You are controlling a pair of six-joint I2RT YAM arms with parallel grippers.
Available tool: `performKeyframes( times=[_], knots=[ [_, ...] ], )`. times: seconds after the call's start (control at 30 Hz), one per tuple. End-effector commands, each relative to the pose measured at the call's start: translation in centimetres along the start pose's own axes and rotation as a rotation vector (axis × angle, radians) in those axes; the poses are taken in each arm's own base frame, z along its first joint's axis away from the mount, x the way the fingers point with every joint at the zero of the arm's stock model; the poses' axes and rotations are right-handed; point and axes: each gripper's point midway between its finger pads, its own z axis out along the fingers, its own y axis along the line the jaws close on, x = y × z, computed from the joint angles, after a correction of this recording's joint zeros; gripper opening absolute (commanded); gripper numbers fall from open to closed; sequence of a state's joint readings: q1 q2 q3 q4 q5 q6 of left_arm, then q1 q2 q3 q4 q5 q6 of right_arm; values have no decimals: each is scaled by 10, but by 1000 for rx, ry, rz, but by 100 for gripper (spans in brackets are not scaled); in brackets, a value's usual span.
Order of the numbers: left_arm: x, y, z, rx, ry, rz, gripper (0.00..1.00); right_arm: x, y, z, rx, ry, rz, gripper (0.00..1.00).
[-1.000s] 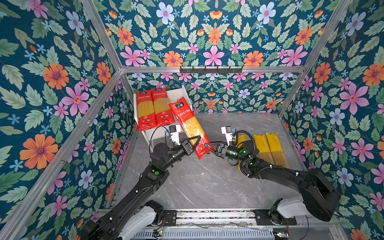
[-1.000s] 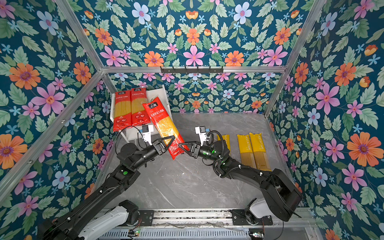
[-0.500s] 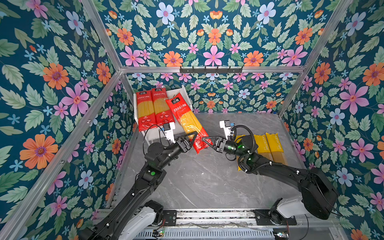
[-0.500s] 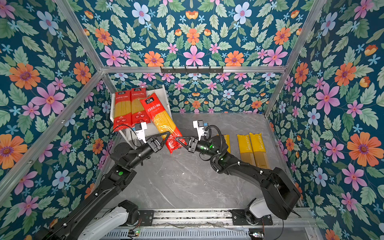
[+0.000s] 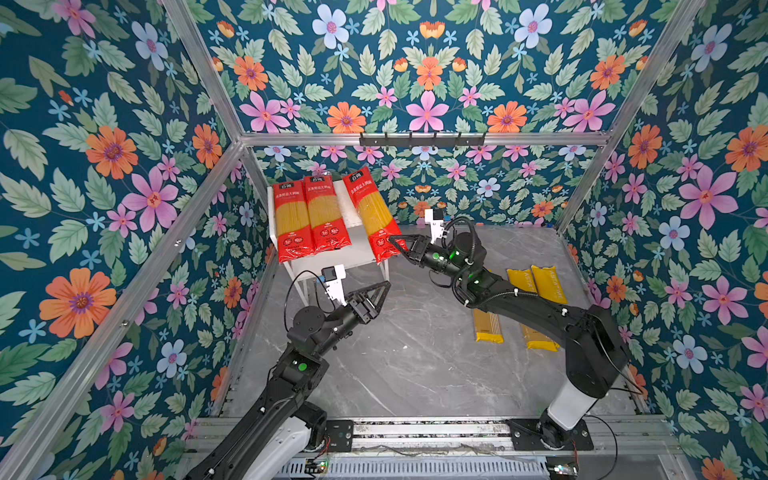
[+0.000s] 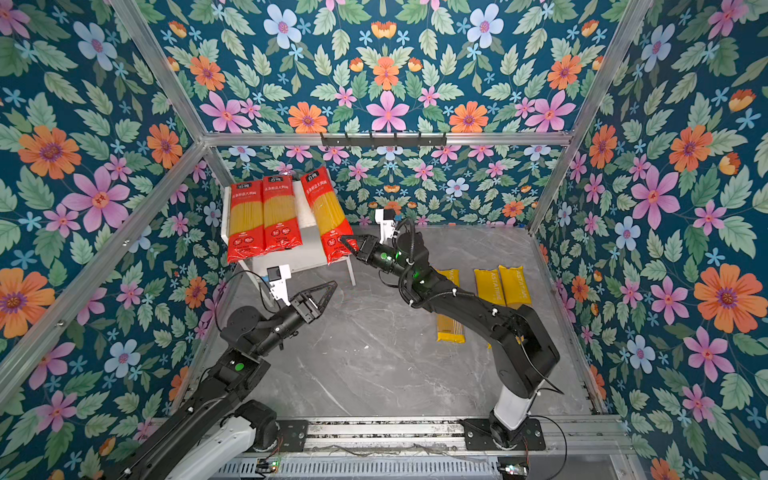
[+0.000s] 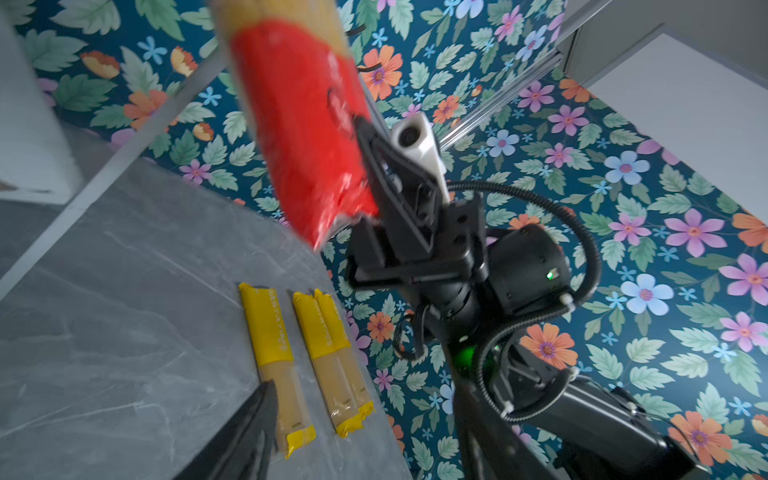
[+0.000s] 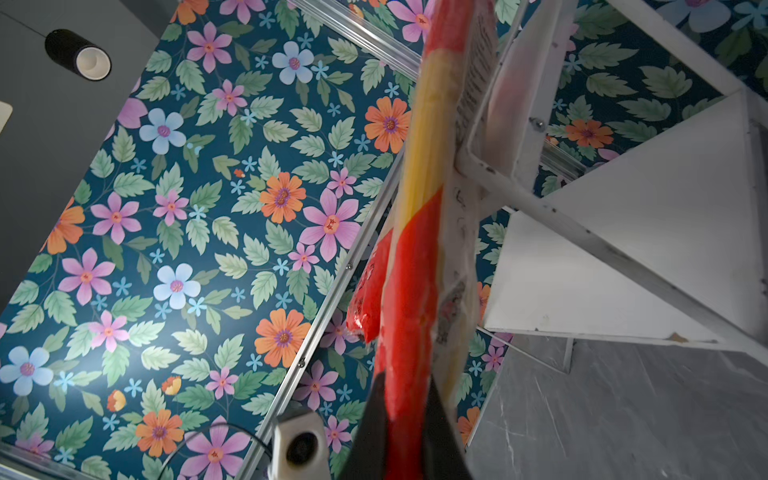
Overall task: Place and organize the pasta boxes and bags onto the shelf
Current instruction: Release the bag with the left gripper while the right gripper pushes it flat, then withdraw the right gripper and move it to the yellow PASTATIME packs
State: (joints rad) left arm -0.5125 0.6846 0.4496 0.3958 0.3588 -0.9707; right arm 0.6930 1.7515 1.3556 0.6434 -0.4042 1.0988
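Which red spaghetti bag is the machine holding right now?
Find the small white shelf in the back left corner. Of three red-ended bags there, it is the rightmost bag. Unlike its two flat neighbours, it leans askew, its lower end pinched by the right pincer.

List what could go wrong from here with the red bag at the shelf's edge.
1. The right gripper pinches only the low end of the tilted red bag, which leans at the side edge of the shelf; released there, it may slide off.
2. The two red bags lying on top overhang the front edge; pushing the third sideways could knock them off.
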Motion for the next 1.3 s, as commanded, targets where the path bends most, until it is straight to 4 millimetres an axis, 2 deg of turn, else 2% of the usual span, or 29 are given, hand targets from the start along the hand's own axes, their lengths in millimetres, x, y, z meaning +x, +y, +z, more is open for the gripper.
performKeyframes(
  times=[0.0, 0.1, 0.23, 0.33, 0.57, 0.87, 1.0, 1.1, 1.17, 1.27],
  knots=[
    [13, 27, -8, -72, -17, -25, 69, -20, 20, 12, -41, -58, 54, 0],
    [36, 59, -18, -133, -2, -68, 69, -24, 20, 23, -18, -60, 96, 0],
    [52, 77, -25, -156, 0, -103, 68, -27, 8, 35, 12, -76, 195, 0],
    [54, 80, -25, -165, -1, -89, 68, -27, 0, 47, 11, -83, 274, 0],
    [55, 81, -17, -173, 19, -60, 68, -18, 5, 71, 7, -54, 321, 0],
    [59, 78, -4, -152, 45, -57, 67, -3, -6, 78, 33, -20, 342, 0],
    [61, 79, -2, -157, 54, -50, 67, 1, -4, 76, 23, 12, 332, 13],
    [63, 80, 0, -160, 58, -48, 67, 0, 6, 73, -3, 40, 306, 34],
    [65, 79, 2, -157, 63, -46, 67, 1, 12, 67, -11, 52, 278, 41],
    [66, 73, 7, -147, 64, -18, 67, 2, 14, 52, -8, 53, 250, 47]
  ],
)
